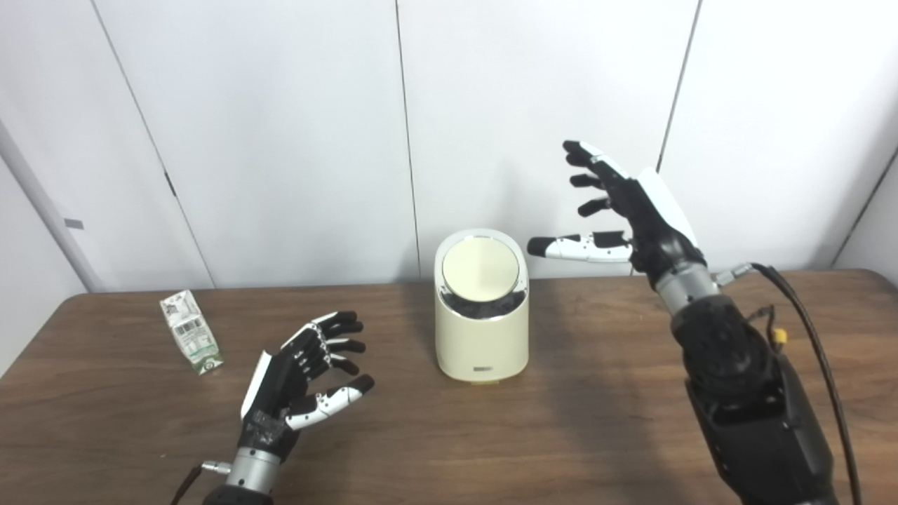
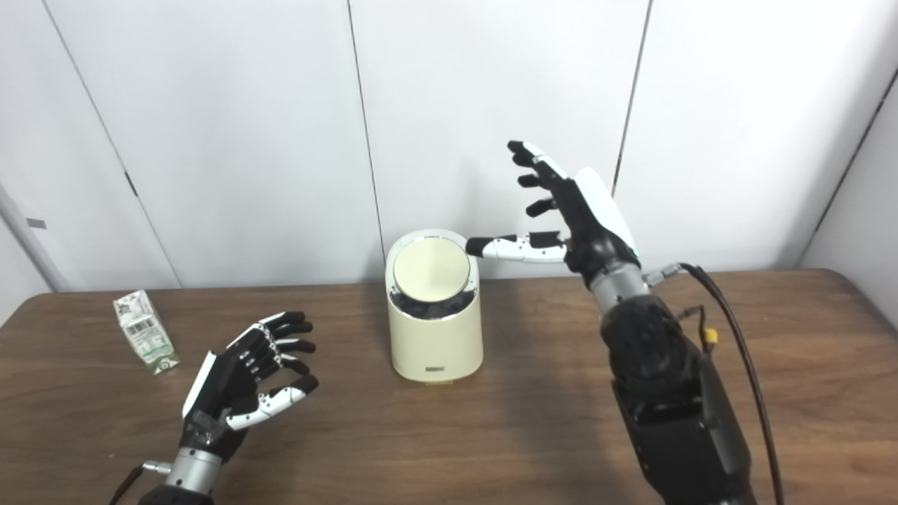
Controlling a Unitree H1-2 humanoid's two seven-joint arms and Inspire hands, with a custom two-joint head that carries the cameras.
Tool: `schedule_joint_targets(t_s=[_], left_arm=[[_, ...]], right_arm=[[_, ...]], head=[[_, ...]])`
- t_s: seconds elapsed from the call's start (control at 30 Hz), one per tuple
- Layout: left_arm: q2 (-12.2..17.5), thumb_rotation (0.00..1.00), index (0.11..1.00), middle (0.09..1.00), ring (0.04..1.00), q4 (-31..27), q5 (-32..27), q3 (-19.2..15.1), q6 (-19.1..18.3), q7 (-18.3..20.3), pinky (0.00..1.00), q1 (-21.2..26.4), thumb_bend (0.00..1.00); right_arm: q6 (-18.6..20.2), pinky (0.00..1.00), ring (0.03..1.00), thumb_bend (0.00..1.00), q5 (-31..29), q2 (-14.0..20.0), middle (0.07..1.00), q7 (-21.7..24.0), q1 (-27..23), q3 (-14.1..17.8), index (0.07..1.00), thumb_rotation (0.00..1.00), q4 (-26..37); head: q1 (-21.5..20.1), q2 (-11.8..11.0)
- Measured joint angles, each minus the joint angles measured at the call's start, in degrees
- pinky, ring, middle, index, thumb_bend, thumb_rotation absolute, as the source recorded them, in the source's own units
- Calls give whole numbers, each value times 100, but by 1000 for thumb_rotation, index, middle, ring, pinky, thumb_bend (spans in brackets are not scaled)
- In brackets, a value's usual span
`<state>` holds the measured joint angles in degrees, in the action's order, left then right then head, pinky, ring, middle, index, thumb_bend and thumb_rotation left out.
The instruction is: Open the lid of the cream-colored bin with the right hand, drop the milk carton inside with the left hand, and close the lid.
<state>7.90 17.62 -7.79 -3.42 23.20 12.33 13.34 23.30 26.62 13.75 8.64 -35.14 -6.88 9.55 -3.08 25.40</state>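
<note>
The cream-colored bin (image 1: 481, 337) stands mid-table with its round lid (image 1: 480, 268) down, tilted toward me inside a chrome ring. A small green-and-white milk carton (image 1: 190, 331) stands near the table's left rear. My right hand (image 1: 624, 214) is raised open to the right of the bin, above lid height, its thumb pointing toward the lid without touching it. My left hand (image 1: 309, 368) hovers low over the table between carton and bin, open, fingers curled loosely and holding nothing.
A brown wooden table (image 1: 561, 435) spans the view, backed by a white panelled wall (image 1: 280, 140). A black cable (image 1: 814, 337) with a yellow connector runs along my right forearm.
</note>
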Motion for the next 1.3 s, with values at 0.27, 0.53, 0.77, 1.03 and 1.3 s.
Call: schedule_joint_targets(t_s=[0.27, 0.53, 0.77, 1.03, 1.3], left_arm=[[5, 1, 782, 759, 674, 3, -82, -10, 0, 8, 533, 7, 651], [7, 26, 777, 759, 676, 6, -72, 5, 1, 2, 531, 14, 661], [10, 24, 770, 754, 664, 6, -56, 7, 9, -19, 529, 16, 668], [10, 35, 775, 755, 669, 6, -23, 9, 8, -45, 539, 20, 666], [4, 41, 774, 754, 664, 6, 70, 8, 5, -62, 525, 22, 684]], right_arm=[[307, 651, 851, 760, 320, -16, 924, 132, -557, -299, 924, 358, -509], [297, 746, 888, 785, 440, -268, 937, 69, -829, -508, 937, 324, -1133], [273, 754, 895, 848, 505, -315, 937, -21, -847, -654, 918, 343, -1522], [153, 737, 890, 903, 576, -335, 939, -176, -848, -743, 922, 308, -1799], [156, 685, 865, 910, 613, -291, 941, -135, -838, -838, 946, 295, -1804]], head=[[17, 9], [26, 35], [61, 70], [70, 62], [88, 88]])
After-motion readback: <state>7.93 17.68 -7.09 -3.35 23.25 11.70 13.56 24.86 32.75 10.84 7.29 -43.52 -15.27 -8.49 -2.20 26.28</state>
